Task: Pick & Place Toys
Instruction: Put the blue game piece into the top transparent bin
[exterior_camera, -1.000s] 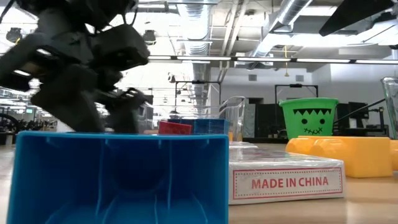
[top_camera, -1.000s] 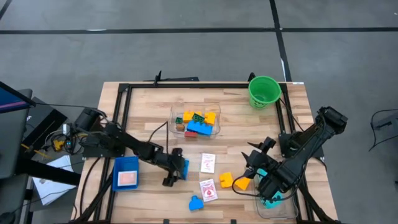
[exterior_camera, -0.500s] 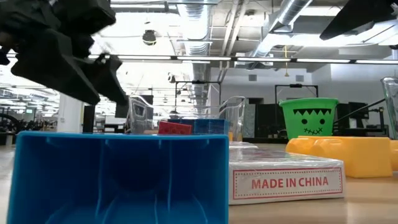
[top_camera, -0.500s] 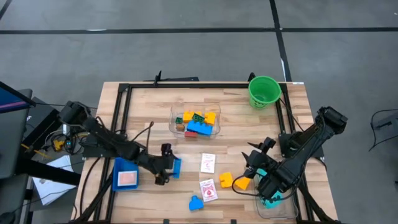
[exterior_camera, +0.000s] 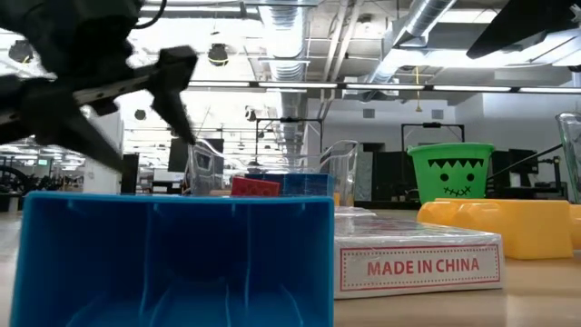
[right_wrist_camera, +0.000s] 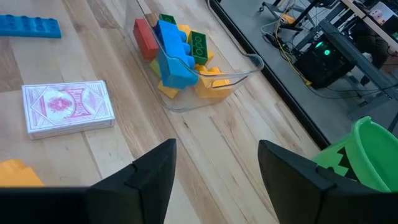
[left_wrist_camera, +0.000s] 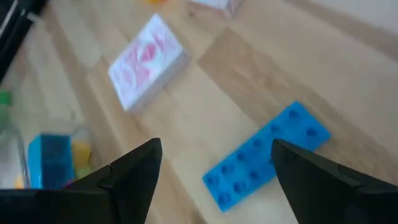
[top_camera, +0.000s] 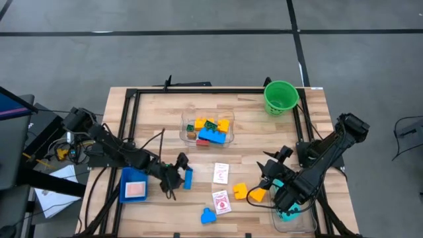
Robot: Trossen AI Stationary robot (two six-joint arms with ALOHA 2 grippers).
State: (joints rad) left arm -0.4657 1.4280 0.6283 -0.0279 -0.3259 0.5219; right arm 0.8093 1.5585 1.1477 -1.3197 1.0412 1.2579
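We looked straight down on the table (top_camera: 152,109) from high up; a second camera sat at tabletop level, close behind a blue brick (exterior_camera: 172,259). Both wrist cameras faced down at the wood nearby, sharing the flat blue brick (left_wrist_camera: 267,155) and tub (right_wrist_camera: 186,62)

The desk (top_camera: 152,112) lies bare along its back-left part, between the frame rail and the tub (top_camera: 208,129) of bricks. The middle front is crowded: a blue plate (top_camera: 188,178) just beside the left claw (top_camera: 173,184), two cards (top_camera: 221,173), a yellow brick (top_camera: 240,192) and a blue brick (top_camera: 208,216). The bucket (top_camera: 280,97) blocks the back-right corner, the right claw (top_camera: 264,188) the front right.
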